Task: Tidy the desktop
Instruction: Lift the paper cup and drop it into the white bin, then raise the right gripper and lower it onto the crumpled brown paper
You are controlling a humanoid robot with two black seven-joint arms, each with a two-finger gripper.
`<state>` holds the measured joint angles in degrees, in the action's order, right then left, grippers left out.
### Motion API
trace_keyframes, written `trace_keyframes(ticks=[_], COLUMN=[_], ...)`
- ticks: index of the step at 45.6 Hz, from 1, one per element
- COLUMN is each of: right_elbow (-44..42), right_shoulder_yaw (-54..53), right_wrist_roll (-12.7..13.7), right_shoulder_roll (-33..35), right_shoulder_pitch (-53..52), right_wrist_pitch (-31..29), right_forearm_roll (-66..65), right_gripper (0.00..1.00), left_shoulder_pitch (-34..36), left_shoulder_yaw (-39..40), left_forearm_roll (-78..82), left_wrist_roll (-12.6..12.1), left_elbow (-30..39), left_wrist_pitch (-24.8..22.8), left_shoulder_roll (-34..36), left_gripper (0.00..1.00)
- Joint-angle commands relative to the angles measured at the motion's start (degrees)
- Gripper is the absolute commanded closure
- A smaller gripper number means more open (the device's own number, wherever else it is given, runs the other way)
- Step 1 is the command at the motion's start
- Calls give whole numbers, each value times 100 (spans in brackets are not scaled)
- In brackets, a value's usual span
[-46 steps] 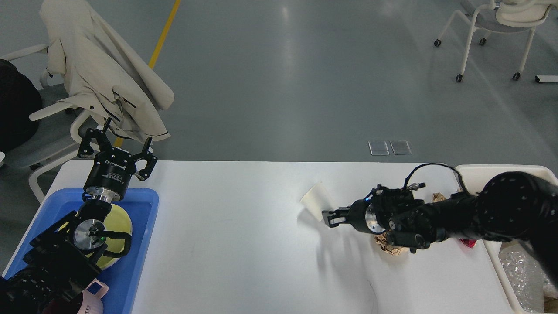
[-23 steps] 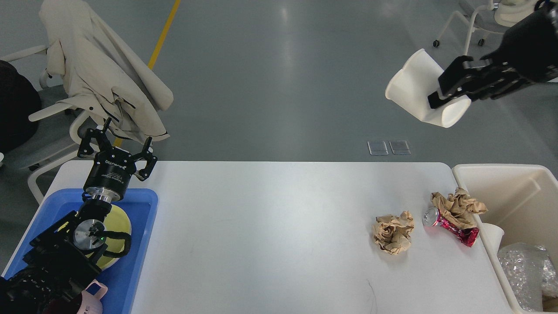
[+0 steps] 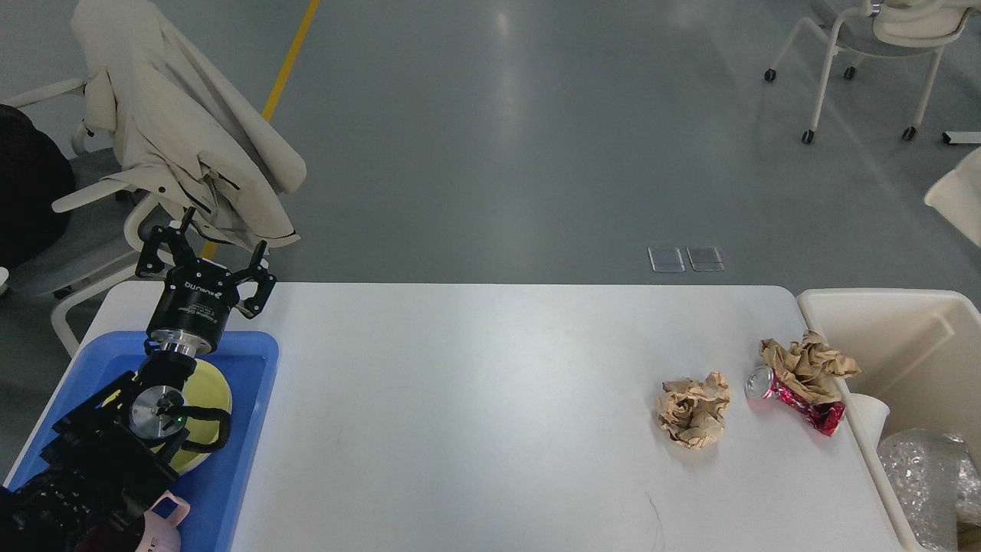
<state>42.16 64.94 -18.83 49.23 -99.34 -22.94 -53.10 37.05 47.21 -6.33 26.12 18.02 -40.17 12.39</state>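
Two containers are seen at the ends of the desktop [image 3: 475, 399], which fills the lower middle of the view. At the left end a blue tray [image 3: 245, 429] is laid, and in it a yellow-green round item [image 3: 211, 391] is partly covered by the left arm; a pink object [image 3: 165, 521] is glimpsed at the tray's near end, too cropped to be identified. At the right end a cream bin [image 3: 881, 307] is set just beside the desktop's edge; a white cup [image 3: 870, 414] is leaned against its inner left wall, and clear crinkled plastic [image 3: 920, 475] is piled in its near part.

The left gripper [image 3: 205, 253] is held above the tray's far edge with its fingers spread wide, and nothing is gripped between them. The right gripper is not shown; only a pale cup-like shape [image 3: 958, 199] is cut off by the right border.

On the desktop near the bin, a ball of brown paper [image 3: 693, 410] is left lying alone. Just right of it a crushed red can [image 3: 797, 399] is found, with a second paper wad [image 3: 808, 356] resting on it and touching it.
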Motion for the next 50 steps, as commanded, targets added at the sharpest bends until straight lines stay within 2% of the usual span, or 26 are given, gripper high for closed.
trace_keyframes(ticks=[1, 4, 9, 11, 13, 14, 15, 16, 17, 29, 34, 39, 44, 47, 50], right_elbow=[-1078, -1297, -2210, -2545, -2704, -2704, -2704, -2704, -2704, -2705, -2495, -1222, 833, 2152, 3216], right_shoulder_yaw=[-367, -656, -798, -807, -851, -886, -921, -965, -1017, -1194, -1150, -712, 307, 984, 1407], right_wrist_roll=[-33, 2, 73, 99, 99, 108, 108, 108, 108, 99, 82, 73, 82, 82, 64], right_shoulder_roll=[-150, -562, -1292, -1512, -1627, -1645, -1645, -1654, -1654, -1522, -1513, -838, -345, -344, -511], right_shoulder_pitch=[2705, 4032, 5344, 5775, 6057, 6137, 6155, 6164, 6164, 6146, 5787, 4120, 1135, -826, -2611], right_wrist_pitch=[1492, 2054, 2285, 2302, 2337, 2364, 2364, 2364, 2364, 2338, 2259, 2022, 1399, 741, -278], right_forearm_roll=[817, 1668, 2304, 2392, 2427, 2436, 2436, 2436, 2445, 2445, 2375, 2147, 1392, 1145, 1136], right_gripper=[100, 100, 99, 94, 85, 77, 61, 33, 0, 0, 0, 0, 0, 0, 0], left_shoulder_pitch=[4, -5, 4, 4, 4, 4, 4, 4, 4, 4, 4, 4, 4, 4, 4], left_shoulder_yaw=[8, 8, 8, 8, 8, 8, 8, 8, 8, 8, 8, 8, 8, 8, 8], left_forearm_roll=[0, 0, 0, 0, 0, 0, 0, 0, 0, 0, 0, 0, 0, 0, 0], left_wrist_roll=[-1, -1, -1, -1, -1, -1, -1, -1, -1, -10, -10, -10, -10, -10, -10], left_elbow=[0, 0, 0, 0, 0, 0, 0, 0, 0, 0, 0, 0, 0, 0, 0], left_wrist_pitch=[0, 0, 0, 0, 0, 0, 0, 0, 0, 0, 0, 0, 0, 0, 0], left_shoulder_roll=[0, 0, 0, 0, 0, 0, 0, 0, 0, 0, 0, 0, 0, 0, 0], left_gripper=[0, 0, 0, 0, 0, 0, 0, 0, 0, 0, 0, 0, 0, 0, 0])
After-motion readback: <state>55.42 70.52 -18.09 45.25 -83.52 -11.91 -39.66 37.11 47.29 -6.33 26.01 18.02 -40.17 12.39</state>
